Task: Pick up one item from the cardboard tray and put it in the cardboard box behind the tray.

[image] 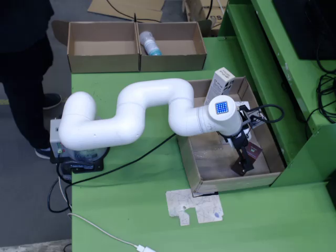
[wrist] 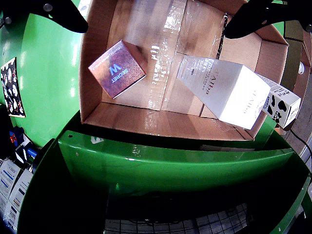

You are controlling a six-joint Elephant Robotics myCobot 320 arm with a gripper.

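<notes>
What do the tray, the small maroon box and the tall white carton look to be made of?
The tray: brown corrugated cardboard, with glossy clear tape strips glaring along its floor. The maroon box: printed paperboard, seemingly with a shimmery finish. The white carton: smooth coated paperboard with crisp folded edges and faint grey lettering.

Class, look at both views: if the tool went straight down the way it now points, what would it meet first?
Probably the bare floor of the cardboard tray, between the small maroon box and the white carton. The tool hangs open above that gap, though depth is unclear.
</notes>
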